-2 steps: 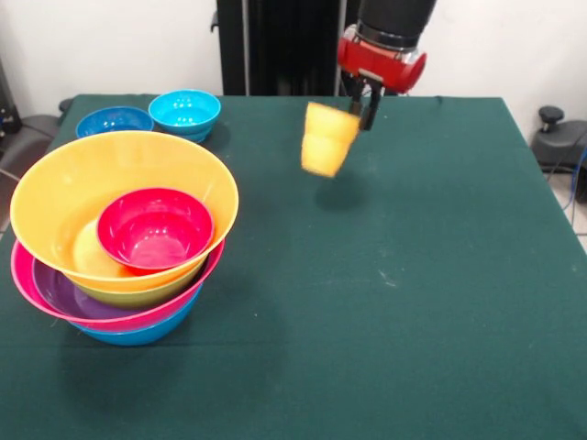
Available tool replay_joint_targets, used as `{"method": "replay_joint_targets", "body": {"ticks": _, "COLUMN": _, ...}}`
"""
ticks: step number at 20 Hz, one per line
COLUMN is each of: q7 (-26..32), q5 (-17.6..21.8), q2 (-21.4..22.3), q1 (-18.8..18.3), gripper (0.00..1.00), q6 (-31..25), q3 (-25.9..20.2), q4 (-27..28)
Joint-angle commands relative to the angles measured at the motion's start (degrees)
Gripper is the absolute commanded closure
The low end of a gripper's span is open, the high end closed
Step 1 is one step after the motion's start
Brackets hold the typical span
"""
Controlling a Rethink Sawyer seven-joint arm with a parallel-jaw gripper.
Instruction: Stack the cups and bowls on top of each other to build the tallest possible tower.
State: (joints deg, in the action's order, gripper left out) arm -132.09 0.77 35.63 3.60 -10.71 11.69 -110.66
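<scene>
A yellow-orange cup (326, 139) hangs tilted in the air over the back middle of the green table, blurred by motion. My gripper (362, 108) comes down from above and is shut on the cup's upper rim. At the left stands the tower: a big orange bowl (110, 179) with a small red bowl (156, 229) inside it. Below them are nested a green bowl (138, 295), a purple bowl (64, 291), a pink bowl (26, 270) and a blue bowl (138, 335). The gripper is well to the right of the tower and farther back.
A dark blue bowl (114, 121) and a light blue bowl (184, 112) sit side by side at the back left corner. The green table cloth (413, 302) stretches to the right and front. A black object (550, 119) stands off the right edge.
</scene>
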Motion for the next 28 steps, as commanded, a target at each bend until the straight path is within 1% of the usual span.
{"method": "replay_joint_targets", "body": {"ticks": 1, "q7": -5.96, "q5": -1.20, "q2": -3.37, "q1": -1.81, "gripper": 0.00, "q6": 3.76, "q3": -6.24, "q4": 3.68}}
{"method": "replay_joint_targets", "body": {"ticks": 4, "q7": -6.72, "q5": -1.43, "q2": -3.60, "q1": -1.02, "gripper": 0.00, "q6": 4.93, "q3": -5.30, "q4": 3.73}}
{"method": "replay_joint_targets", "body": {"ticks": 14, "q7": -7.13, "q5": -2.02, "q2": -3.53, "q1": -0.18, "gripper": 0.00, "q6": 5.30, "q3": -4.08, "q4": 3.82}}
{"method": "replay_joint_targets", "body": {"ticks": 18, "q7": -7.10, "q5": -1.68, "q2": -3.19, "q1": -0.89, "gripper": 0.00, "q6": 6.49, "q3": -4.61, "q4": 3.27}}
{"method": "replay_joint_targets", "body": {"ticks": 20, "q7": -5.66, "q5": -0.46, "q2": -1.47, "q1": -3.10, "gripper": 0.00, "q6": 5.78, "q3": -6.14, "q4": 1.72}}
{"method": "replay_joint_targets", "body": {"ticks": 22, "q7": -4.53, "q5": 1.30, "q2": 0.27, "q1": -5.86, "gripper": 0.00, "q6": 6.62, "q3": -7.69, "q4": -1.07}}
{"method": "replay_joint_targets", "body": {"ticks": 26, "q7": -1.88, "q5": 6.80, "q2": 5.68, "q1": -13.66, "gripper": 0.00, "q6": 8.86, "q3": -10.75, "q4": -9.61}}
{"method": "replay_joint_targets", "body": {"ticks": 28, "q7": -1.03, "q5": 9.58, "q2": 7.06, "q1": -16.92, "gripper": 0.00, "q6": 10.05, "q3": -11.76, "q4": -12.51}}
